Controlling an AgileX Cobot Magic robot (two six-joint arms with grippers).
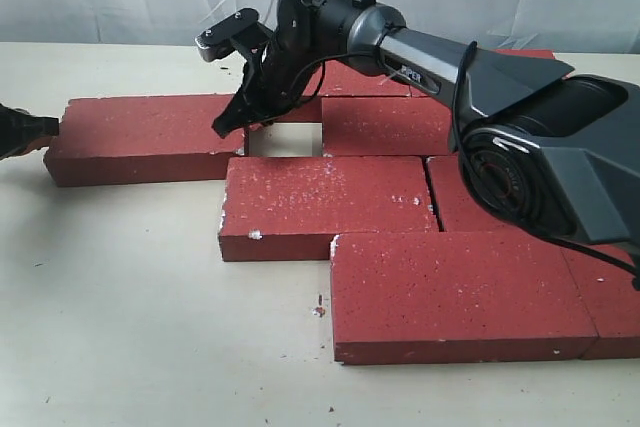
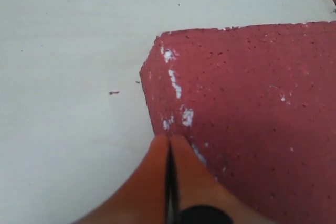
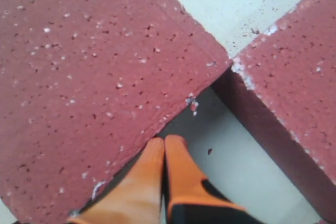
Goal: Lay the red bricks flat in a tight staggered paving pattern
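Several red bricks lie flat in staggered rows, among them a left brick (image 1: pixel 150 137), a middle brick (image 1: pixel 325 202) and a front brick (image 1: pixel 455 292). My right gripper (image 1: pixel 225 127) reaches across from the right. It is shut, and its tips (image 3: pixel 165 141) sit at the edge of the left brick (image 3: pixel 94 77), in the gap between that brick and the back brick (image 3: pixel 299 87). At the far left my left gripper (image 1: pixel 50 129) is shut and holds nothing. Its tips (image 2: pixel 169 139) rest against the chipped end of the left brick (image 2: pixel 247 103).
A small square gap (image 1: pixel 285 139) of bare table shows between the left brick and the back brick (image 1: pixel 385 125). Pale tabletop (image 1: pixel 130 297) lies in front and to the left. The right arm's bulky body (image 1: pixel 540 162) hangs over the right-hand bricks.
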